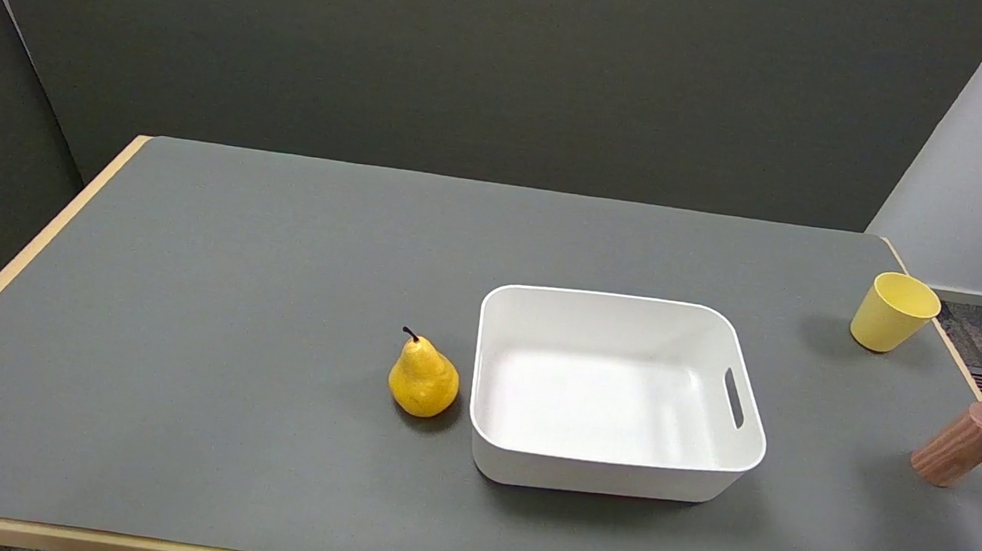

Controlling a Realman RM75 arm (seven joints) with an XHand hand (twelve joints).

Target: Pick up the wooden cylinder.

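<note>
A table (223, 302) is seen from above its near side. A tub (615, 394) is placed near the middle, slightly right of centre. A pear (424, 378) is stood upright just beside the tub's left wall, not touching it. A cup (893, 311) is set upright near the far right edge. A wooden cylinder (964, 444) is stood nearer than the cup, by the right edge, well apart from the tub. No fingers are seen.
</note>
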